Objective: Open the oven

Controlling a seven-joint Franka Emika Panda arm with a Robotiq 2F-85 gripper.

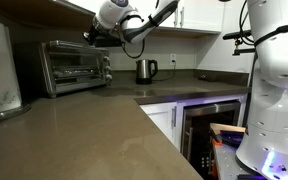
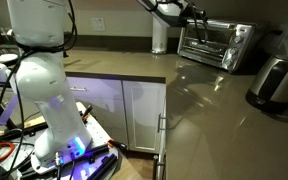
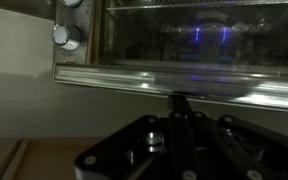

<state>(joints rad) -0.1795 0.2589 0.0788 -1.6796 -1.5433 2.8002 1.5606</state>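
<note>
The oven (image 1: 74,65) is a small silver toaster oven with a glass door, standing at the back of the brown counter; it shows in both exterior views (image 2: 216,45). Its door looks closed. My gripper (image 1: 91,37) hovers at the oven's top front edge, which also shows in an exterior view (image 2: 196,17). In the wrist view, which stands upside down, the fingers (image 3: 181,100) look pressed together, their tips just at the door's shiny handle bar (image 3: 134,78). Two knobs (image 3: 66,36) show at the left.
A small steel kettle (image 1: 146,70) stands on the counter beside the oven. A built-in dark glass-door appliance (image 1: 209,125) sits under the counter. A white paper towel roll stands at the counter's near end. The robot's white base (image 2: 56,148) stands on a raised platform.
</note>
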